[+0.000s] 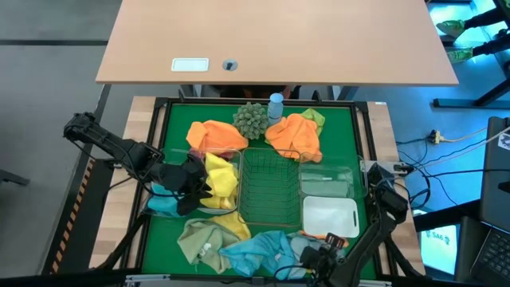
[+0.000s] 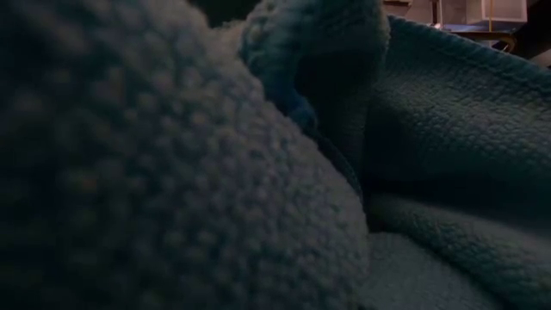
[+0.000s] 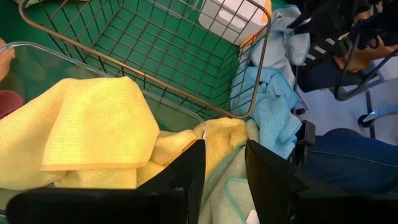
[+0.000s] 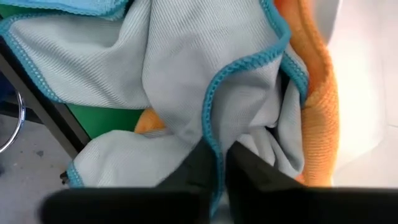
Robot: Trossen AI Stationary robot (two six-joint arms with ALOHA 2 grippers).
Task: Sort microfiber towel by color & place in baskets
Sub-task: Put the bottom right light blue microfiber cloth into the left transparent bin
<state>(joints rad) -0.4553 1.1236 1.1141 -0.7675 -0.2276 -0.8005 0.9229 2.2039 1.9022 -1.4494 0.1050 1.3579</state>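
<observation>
Writing cannot be made out anywhere: the white card [image 1: 190, 65] on the wooden desk [image 1: 319, 40] beyond the green mat [image 1: 179, 127] is too small to read. Towels lie sorted and unsorted: a yellow towel [image 1: 221, 179] fills a clear bin [image 1: 233, 159] left of the empty dark wire-mesh basket [image 1: 269, 191], orange towels [image 1: 215, 135] sit heaped at the far side beside a grey-green spiky ball [image 1: 252, 119] and a small blue bottle [image 1: 276, 105], and a white bin [image 1: 329, 215] stands right of the mesh basket. Along the near edge lie a pale green towel [image 1: 203, 235] and light blue towels [image 1: 263, 251]. The right gripper [image 4: 221, 158] is at the near edge, right of the blue pile, its fingers pinched together on the teal-stitched hem of a pale grey-blue towel [image 4: 180, 68], with an orange towel [image 4: 320, 106] just beside it. The left gripper [image 3: 225, 168] hovers with fingers apart and nothing between them, over the yellow towel at the clear bin's near edge.
</observation>
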